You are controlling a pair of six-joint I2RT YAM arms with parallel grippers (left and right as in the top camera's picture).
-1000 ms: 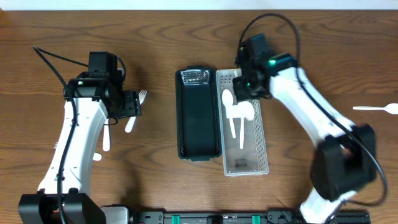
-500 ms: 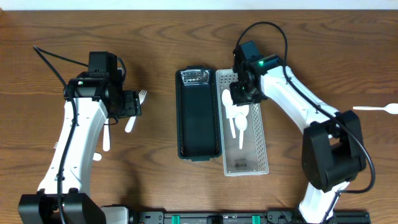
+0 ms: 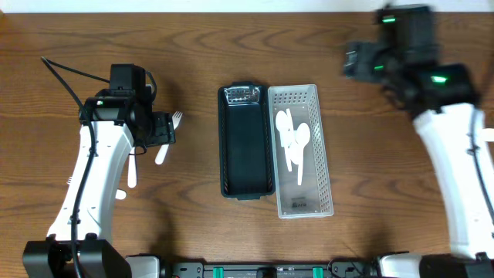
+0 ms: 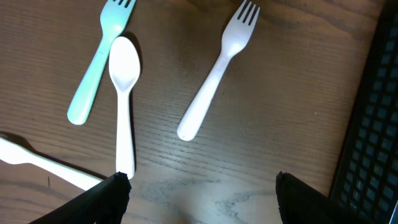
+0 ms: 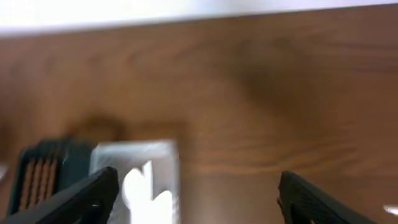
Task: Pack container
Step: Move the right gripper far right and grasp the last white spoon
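Left wrist view: left end effector [image 4: 199, 186] open and empty over white fork [image 4: 217, 68], white spoon [image 4: 124, 93] and teal fork [image 4: 96, 68] on worktop [image 3: 193, 46]. Right end effector [image 5: 193, 186] open and empty. Clear tray [image 3: 324, 185] holds a few white utensils [image 3: 293, 143]; packing looks partway done.

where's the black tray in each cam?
Overhead: black tray at centre, directly left of the white tray.
Left wrist: black tray, only its mesh wall, along the right edge.
Right wrist: black tray, blurred, bottom-left corner.
Shared landmark: white tray on its right side, in overhead and right wrist only.
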